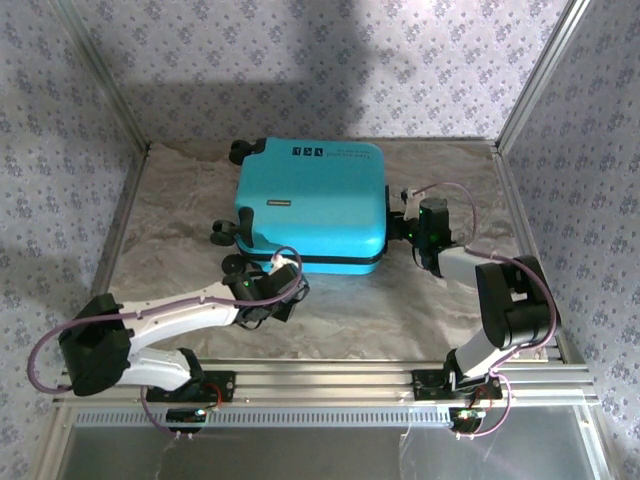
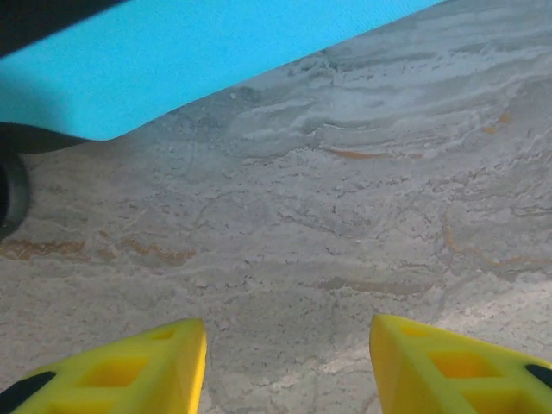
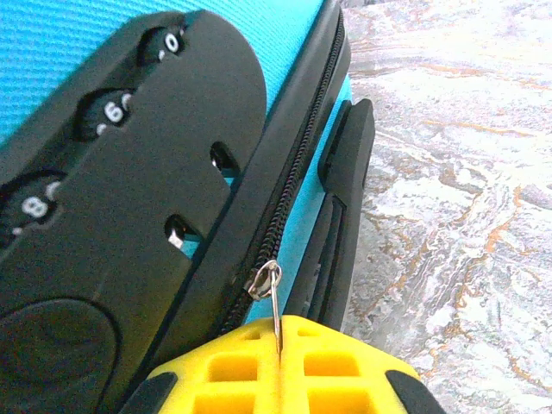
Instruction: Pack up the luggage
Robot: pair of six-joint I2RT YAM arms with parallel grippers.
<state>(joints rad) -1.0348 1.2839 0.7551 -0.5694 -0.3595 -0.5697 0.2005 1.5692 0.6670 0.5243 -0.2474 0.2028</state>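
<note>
zipper run is the step in hand, as i read it. luggage (image 1: 315,205) lies flat with its lid down in the middle of the table (image 1: 180,220), wheels toward the left arm, lock side toward the right arm. right gripper (image 3: 278,328) is clamped on the thin metal zipper pull (image 3: 269,285). the tab is pinched right at the seam of the two yellow fingers (image 3: 224,371), just beside the combination lock (image 3: 112,190) and near the black side handle (image 3: 348,164). left gripper (image 2: 287,336) has its fingers apart with nothing between them. it hovers over bare table just off the near edge of the shell, with one wheel (image 2: 10,194) at its left.

notes for doing it well:
- pull along the zipper track (image 3: 297,164), not away from the shell. tab is thin and the bite looks shallow, so sideways or outward load probably slips it out.
- keep the wrist low and tangent to the track. re-orient at a corner rather than dragging through it.
- case looks light, so expect it to slide or yaw under zipper drag. left gripper is well placed to brace: press on the near edge or corner of the shell, opposing the pull.
- teeth above the slider look meshed. below it the fingers hide the track, so i can't tell which stretch is left to close.
- slow, steady travel. if the tab starts tilting in the grip, stop and regrip deeper.
- watch the slider near the handle mount, a likely snag point.
</note>
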